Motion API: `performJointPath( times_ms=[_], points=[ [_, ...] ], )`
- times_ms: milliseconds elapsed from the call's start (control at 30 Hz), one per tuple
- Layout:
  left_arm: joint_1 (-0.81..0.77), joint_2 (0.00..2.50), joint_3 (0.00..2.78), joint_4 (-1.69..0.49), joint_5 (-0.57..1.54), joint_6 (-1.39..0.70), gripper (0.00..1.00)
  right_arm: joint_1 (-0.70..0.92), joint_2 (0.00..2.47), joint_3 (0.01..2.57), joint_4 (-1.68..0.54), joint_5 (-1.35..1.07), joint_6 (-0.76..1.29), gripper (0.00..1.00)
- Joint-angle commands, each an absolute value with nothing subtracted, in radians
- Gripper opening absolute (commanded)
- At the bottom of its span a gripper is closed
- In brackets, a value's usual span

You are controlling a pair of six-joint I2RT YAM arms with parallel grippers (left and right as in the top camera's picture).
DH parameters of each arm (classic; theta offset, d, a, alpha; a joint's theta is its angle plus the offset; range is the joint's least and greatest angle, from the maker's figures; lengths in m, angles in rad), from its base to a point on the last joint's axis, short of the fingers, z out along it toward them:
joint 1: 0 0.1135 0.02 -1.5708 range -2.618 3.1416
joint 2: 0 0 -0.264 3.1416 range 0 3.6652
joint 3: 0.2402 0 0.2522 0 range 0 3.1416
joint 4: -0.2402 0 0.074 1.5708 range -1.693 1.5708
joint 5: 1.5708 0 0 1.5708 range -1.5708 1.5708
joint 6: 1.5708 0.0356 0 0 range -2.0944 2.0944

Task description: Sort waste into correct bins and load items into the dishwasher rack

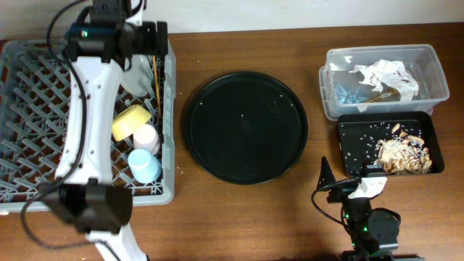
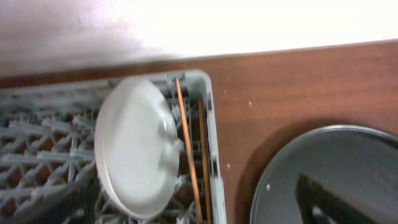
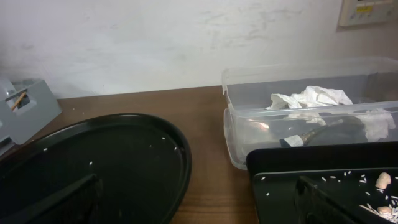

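The grey dishwasher rack (image 1: pixel 43 80) holds a pale plate (image 2: pixel 134 149) standing on edge, two chopsticks (image 2: pixel 186 143) along the right wall, a yellow bowl (image 1: pixel 130 122), a pink cup (image 1: pixel 147 135) and a blue cup (image 1: pixel 143 165). My left gripper (image 1: pixel 154 39) (image 2: pixel 186 210) hangs open above the rack's back right corner, holding nothing. White napkins (image 1: pixel 384 78) (image 3: pixel 311 99) lie in the clear box (image 1: pixel 428 61) (image 3: pixel 236 134). Brown food scraps (image 1: pixel 402 152) (image 3: pixel 380 182) and crumbs sit in the shallow black tray (image 1: pixel 348 138) (image 3: pixel 292 168). My right gripper (image 1: pixel 346 179) (image 3: pixel 199 205) is open and empty, low at the table's front edge.
A large round black tray (image 1: pixel 246 127) (image 2: pixel 329 174) (image 3: pixel 93 162) with a few crumbs lies between the rack and the bins. Bare wood table (image 1: pixel 319 36) shows behind and around it. A white wall runs along the back.
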State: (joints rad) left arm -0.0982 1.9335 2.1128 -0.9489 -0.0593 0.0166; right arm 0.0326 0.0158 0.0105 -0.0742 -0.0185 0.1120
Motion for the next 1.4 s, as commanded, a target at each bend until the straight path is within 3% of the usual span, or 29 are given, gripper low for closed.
performJointPath(
  times_ms=[0, 200, 400, 567, 800, 1067, 1367],
  points=[
    [-0.111, 1.654, 1.686, -0.646, -0.046, 0.050, 0.99, 0.039, 0.014, 0.006, -0.079, -0.014, 0.112, 0.99],
    [-0.094, 1.208, 0.972, -0.173, -0.044, 0.104, 0.99, 0.039, 0.014, 0.006, -0.079, -0.014, 0.112, 0.99],
    [-0.052, 0.803, 0.455, 0.101, -0.046, 0.108, 0.99, 0.039, 0.014, 0.006, -0.079, -0.014, 0.112, 0.98],
    [-0.035, 0.475, 0.170, 0.176, -0.088, 0.107, 0.99, 0.039, 0.014, 0.006, -0.079, -0.014, 0.112, 0.98],
    [-0.035, 0.219, 0.009, 0.134, -0.101, 0.107, 0.99, 0.039, 0.014, 0.006, -0.079, -0.014, 0.112, 0.98],
    [-0.035, 0.112, 0.009, -0.076, -0.113, 0.107, 0.99, 0.039, 0.014, 0.006, -0.079, -0.014, 0.112, 0.98],
    [-0.036, 0.005, 0.009, -0.076, -0.102, 0.107, 0.99, 0.039, 0.014, 0.006, -0.079, -0.014, 0.112, 0.98]
  ],
)
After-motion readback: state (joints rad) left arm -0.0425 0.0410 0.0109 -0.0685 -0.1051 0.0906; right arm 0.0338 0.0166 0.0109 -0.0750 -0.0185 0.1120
